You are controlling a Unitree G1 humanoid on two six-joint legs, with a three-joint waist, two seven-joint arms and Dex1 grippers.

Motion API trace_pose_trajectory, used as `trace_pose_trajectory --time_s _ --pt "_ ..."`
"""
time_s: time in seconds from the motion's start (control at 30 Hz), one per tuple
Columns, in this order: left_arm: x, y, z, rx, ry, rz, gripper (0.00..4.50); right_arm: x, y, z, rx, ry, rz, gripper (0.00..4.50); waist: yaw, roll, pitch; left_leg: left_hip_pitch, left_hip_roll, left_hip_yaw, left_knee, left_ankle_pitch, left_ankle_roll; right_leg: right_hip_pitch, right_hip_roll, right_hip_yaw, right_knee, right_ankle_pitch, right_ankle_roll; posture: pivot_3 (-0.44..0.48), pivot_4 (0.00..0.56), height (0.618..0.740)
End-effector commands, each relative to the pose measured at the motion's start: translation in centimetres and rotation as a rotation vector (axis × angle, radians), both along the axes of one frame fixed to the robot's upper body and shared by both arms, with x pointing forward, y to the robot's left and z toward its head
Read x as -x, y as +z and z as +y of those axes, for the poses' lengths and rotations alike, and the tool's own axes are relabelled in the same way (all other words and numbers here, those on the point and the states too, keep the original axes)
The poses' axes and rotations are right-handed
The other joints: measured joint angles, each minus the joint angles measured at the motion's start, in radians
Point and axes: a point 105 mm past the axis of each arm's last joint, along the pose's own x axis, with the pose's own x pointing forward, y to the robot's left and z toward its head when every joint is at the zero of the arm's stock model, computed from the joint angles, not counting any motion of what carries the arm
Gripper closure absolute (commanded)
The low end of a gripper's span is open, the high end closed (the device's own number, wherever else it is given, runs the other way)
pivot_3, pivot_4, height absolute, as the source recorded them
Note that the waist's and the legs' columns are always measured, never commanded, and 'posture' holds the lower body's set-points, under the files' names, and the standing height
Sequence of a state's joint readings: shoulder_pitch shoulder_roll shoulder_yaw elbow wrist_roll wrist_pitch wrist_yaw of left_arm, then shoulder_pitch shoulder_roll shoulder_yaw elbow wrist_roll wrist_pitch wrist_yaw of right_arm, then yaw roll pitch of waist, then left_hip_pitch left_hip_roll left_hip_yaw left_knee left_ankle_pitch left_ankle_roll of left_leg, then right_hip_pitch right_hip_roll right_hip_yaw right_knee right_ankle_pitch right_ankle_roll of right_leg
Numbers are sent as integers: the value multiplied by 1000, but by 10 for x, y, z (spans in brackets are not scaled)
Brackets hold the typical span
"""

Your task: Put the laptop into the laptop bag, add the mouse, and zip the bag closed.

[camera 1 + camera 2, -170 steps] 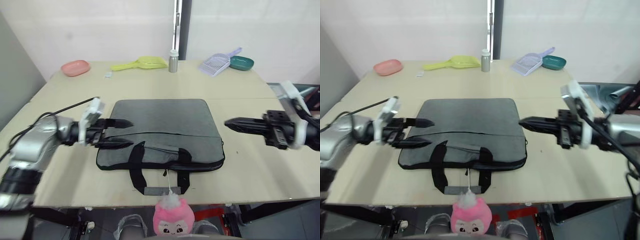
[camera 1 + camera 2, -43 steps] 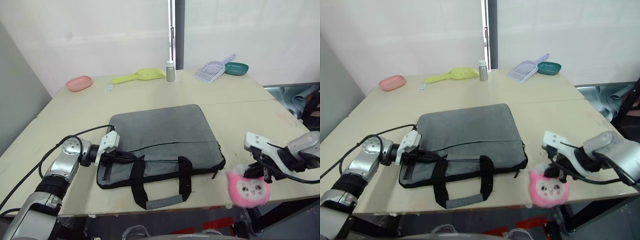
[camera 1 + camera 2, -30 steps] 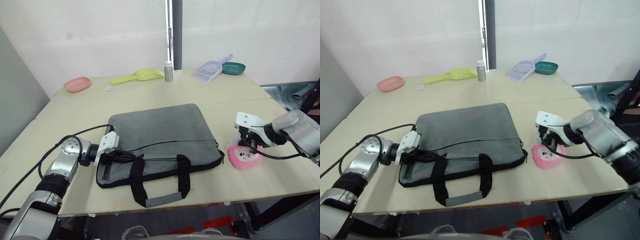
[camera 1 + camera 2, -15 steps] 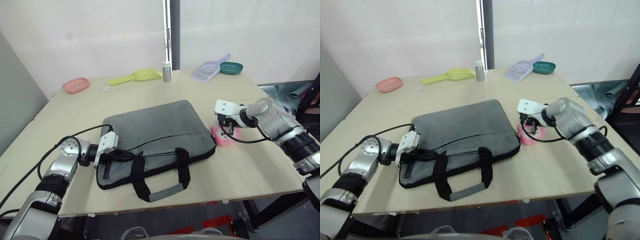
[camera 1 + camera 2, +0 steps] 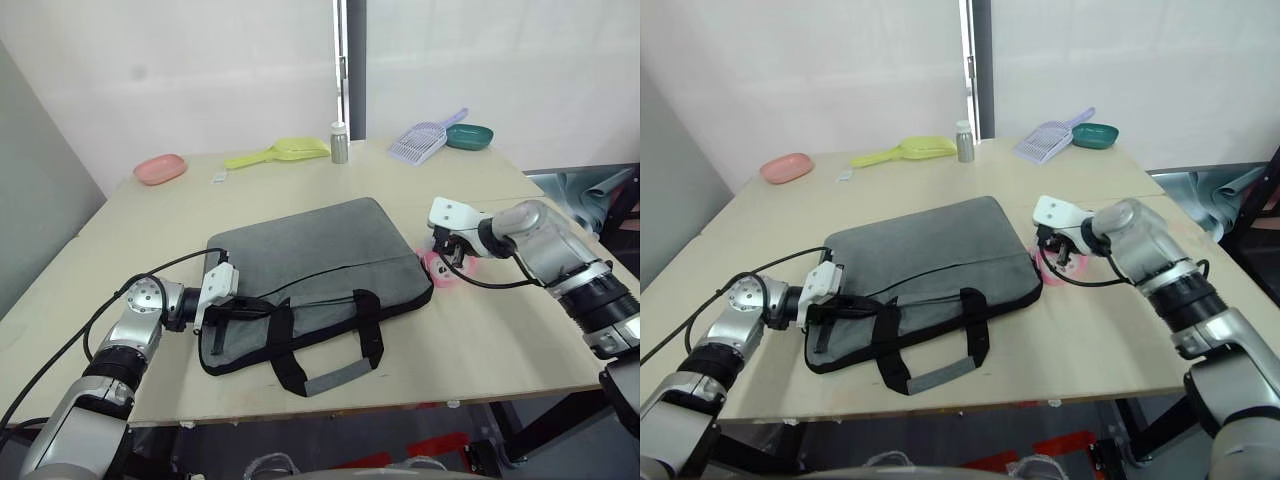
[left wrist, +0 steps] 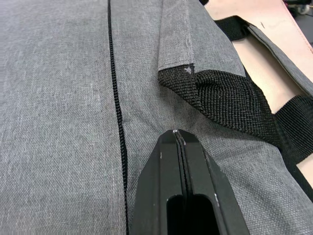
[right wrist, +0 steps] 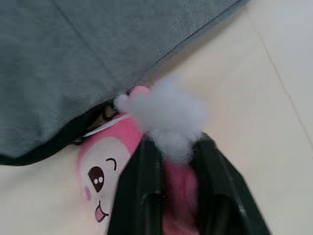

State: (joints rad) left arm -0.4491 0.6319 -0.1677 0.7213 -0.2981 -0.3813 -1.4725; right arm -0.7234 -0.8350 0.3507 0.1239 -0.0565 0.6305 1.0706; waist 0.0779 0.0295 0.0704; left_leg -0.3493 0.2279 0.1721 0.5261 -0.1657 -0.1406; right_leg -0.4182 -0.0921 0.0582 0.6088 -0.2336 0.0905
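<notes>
A: Where is the bag?
B: The bag [image 5: 310,265] lies flat in the middle of the table [image 5: 150,215], turned a little, its black handles [image 5: 330,350] towards the near edge. The zip looks shut along the side that shows; I see no laptop or mouse.

A: And the left gripper?
B: The left gripper [image 6: 177,139] lies on the bag's near left corner, beside the left handle strap. Its two black fingers are pressed together, with nothing between them that I can make out. The fingertips rest on the grey cloth just beside the black zip line [image 6: 116,112].

A: The right gripper?
B: The right gripper [image 5: 453,258] is at the bag's right edge. Its fingers [image 7: 142,196] are clamped on a pink plush toy [image 7: 124,181] with a winking face and a white tuft. The toy sits on the table, touching the bag's right edge, where a zip pull shows.

A: Anything else on the table?
B: Along the far edge stand a pink dish [image 5: 160,168], a yellow scoop [image 5: 285,152], a small metal bottle [image 5: 339,144], a lilac slotted scoop [image 5: 420,142] and a teal bowl [image 5: 470,136], all well apart from the bag
</notes>
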Motion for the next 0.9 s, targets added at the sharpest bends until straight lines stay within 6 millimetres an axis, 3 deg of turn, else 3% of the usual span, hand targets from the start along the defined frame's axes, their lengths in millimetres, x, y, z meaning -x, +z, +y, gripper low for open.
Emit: trace_pose_trajectory --time_s 0.03,0.17,0.27,0.4,0.47,0.57,0.63,0.67,0.77,0.83,0.9 --pt "63 -94 28 -267 5 420 4500 -8 28 -10 -97 -75 -73 2508 -1 0 0 0 0 0 0 0 0 -1 0 0 -1 0 0 0 150 740" --pt "61 -89 31 -259 11 409 4500 -12 39 -26 -124 -145 -82 1077 -12 0 0 -1 -2 -1 -4 0 0 -3 0 0 -7 -1 1 0 150 740" --pt "50 -74 30 -219 18 372 4500 -1 55 -38 -171 -136 -41 73 -14 0 1 -3 -5 -1 -10 0 0 -5 -1 1 -16 -1 1 0 150 740" --pt "33 -48 32 -185 31 313 4500 6 85 -55 -270 -161 -42 73 -23 -1 2 -2 -5 0 -10 0 0 -8 -1 1 -18 -1 1 0 150 740" --pt "20 -25 33 -137 58 283 3982 16 103 -64 -357 -161 -29 0 -24 -3 7 -4 -5 -1 -10 0 0 -12 0 0 -18 0 0 0 150 740" --pt "8 11 32 -48 94 236 3092 43 111 -73 -454 -109 56 0 -23 -10 14 -11 -2 1 -8 0 1 -18 1 -1 -16 2 -4 0 150 740" --pt "1 35 35 4 133 195 2365 56 114 -78 -513 -97 72 0 -18 -16 20 -16 5 1 -1 1 2 -18 3 -7 -14 20 -15 0 150 740" --pt "-1 47 37 31 156 185 1993 61 118 -80 -547 -94 68 0 -17 -16 24 -17 7 1 3 2 3 -18 3 -9 -12 36 -24 0 150 740" --pt "-3 84 47 110 226 152 903 75 128 -82 -622 -82 45 0 -14 -15 40 -22 18 2 11 2 3 -23 11 -12 -12 39 -24 0 150 740" --pt "-1 106 56 151 275 134 216 81 128 -85 -648 -90 36 0 -14 -17 44 -35 23 0 19 7 10 -32 17 -12 -13 36 -27 0 150 740" --pt "4 135 74 178 349 111 37 88 126 -92 -684 -105 25 0 -10 -22 47 -38 23 1 20 3 11 -35 18 -14 -13 38 -22 0 150 740"
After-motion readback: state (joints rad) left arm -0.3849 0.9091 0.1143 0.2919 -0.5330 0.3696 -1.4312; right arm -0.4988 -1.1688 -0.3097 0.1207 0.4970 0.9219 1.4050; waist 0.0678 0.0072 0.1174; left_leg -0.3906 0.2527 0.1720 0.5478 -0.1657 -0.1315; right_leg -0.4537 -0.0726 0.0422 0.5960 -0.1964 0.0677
